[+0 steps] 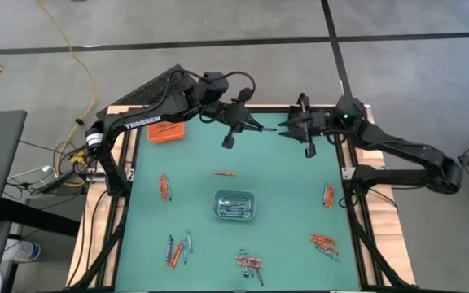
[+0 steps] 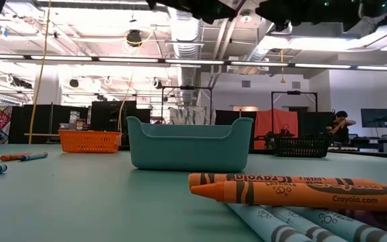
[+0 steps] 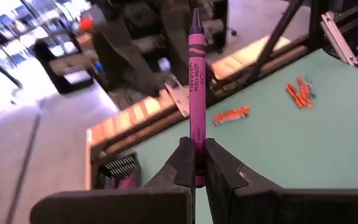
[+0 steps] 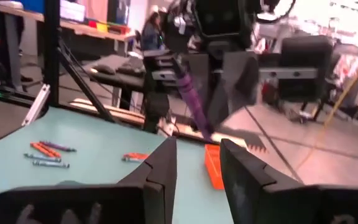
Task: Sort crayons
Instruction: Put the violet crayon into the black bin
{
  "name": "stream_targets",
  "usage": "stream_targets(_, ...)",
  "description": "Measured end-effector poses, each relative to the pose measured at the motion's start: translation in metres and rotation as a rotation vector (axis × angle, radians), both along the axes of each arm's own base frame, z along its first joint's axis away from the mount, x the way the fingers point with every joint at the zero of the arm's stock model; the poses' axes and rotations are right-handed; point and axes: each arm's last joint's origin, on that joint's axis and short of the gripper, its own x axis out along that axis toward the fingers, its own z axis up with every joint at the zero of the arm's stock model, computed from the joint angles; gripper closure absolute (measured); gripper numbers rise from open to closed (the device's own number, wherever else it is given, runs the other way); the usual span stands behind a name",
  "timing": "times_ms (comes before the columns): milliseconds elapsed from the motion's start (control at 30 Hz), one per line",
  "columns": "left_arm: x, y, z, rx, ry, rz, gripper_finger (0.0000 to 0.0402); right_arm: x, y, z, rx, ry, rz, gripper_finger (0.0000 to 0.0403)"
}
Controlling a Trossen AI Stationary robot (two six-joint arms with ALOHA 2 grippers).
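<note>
While both arms hang over the top edge of the green surface [image 1: 291, 175] in the high view, the left claw [image 3: 195, 163] is clamped on a purple crayon [image 3: 196, 93], long axis running straight out past the fingertips, tip away from the claw. The right claw [image 4: 197, 163] faces it, fingers apart, holding nothing. Other crayons [image 1: 325, 242] lie scattered in small clusters, seemingly pointing every which way, around the teal tray [image 1: 234, 204].

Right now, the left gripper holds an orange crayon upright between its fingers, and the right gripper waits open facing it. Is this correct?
Not quite: the crayon in the left gripper is purple, not orange, as the left wrist view shows. The rest stands: it points straight out from the closed fingers, and the right gripper faces it, open.
</note>
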Motion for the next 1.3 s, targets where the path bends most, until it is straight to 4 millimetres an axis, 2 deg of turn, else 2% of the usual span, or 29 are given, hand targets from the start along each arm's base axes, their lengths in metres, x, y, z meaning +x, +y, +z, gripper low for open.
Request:
stream_targets(267, 0.005, 0.0, -0.006, 0.024, -0.108, -0.043, 0.0401, 0.015, 0.009, -0.001, -0.028, -0.039, 0.074, 0.0259)
stream_targets(433, 0.008, -0.005, -0.014, 0.031, -0.126, -0.065, 0.0401, 0.016, 0.011, 0.003, -0.052, -0.083, 0.063, 0.0258)
stream_targets(633, 0.011, -0.011, -0.014, 0.049, -0.159, -0.087, 0.0401, 0.016, 0.012, 0.004, -0.075, -0.095, 0.038, 0.0258)
stream_targets(1067, 0.012, -0.013, -0.01, 0.059, -0.197, -0.068, 0.0401, 0.021, 0.029, 0.013, -0.168, -0.194, 0.099, 0.0258)
stream_targets(1300, 0.013, -0.017, -0.009, 0.06, -0.207, -0.075, 0.0401, 0.024, 0.034, 0.015, -0.2, -0.212, 0.032, 0.029)
